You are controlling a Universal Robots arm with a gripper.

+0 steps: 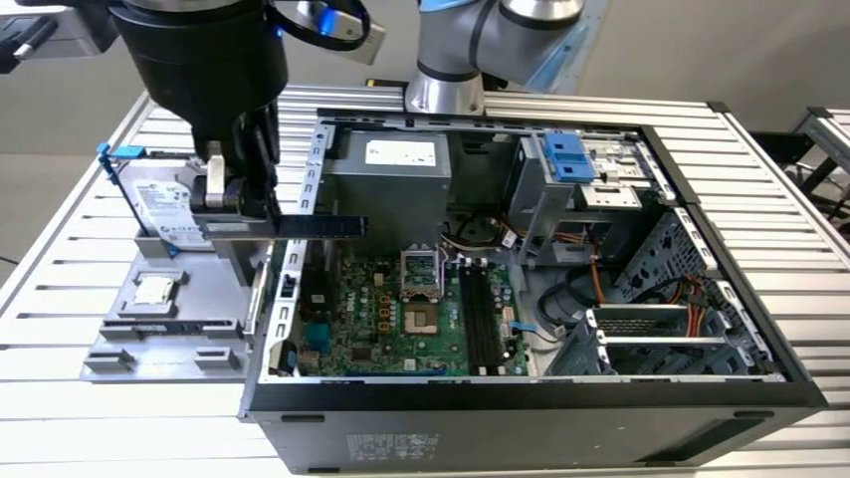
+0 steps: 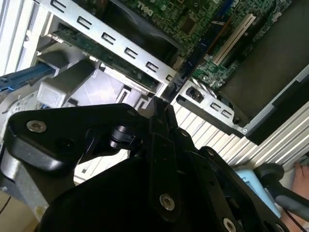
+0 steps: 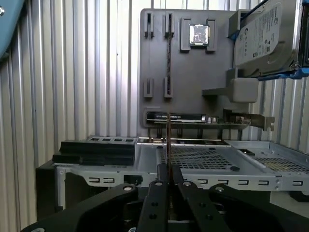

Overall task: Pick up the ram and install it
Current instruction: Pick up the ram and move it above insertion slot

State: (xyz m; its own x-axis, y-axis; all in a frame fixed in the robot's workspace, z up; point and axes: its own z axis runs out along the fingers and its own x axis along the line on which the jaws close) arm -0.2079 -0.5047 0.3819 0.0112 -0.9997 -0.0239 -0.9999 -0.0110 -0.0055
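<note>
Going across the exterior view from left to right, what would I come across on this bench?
hard drive → ram, clamped in the gripper → processor socket on the green board → black memory slots → metal cage at the case's far side

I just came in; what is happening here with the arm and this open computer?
The arm's tool is shut on the ram, a thin stick held on edge. It hangs above the wall of the open computer case on the exterior view's left, next to the gray holder tray. The ram is not yet in the motherboard's black slots.
</note>
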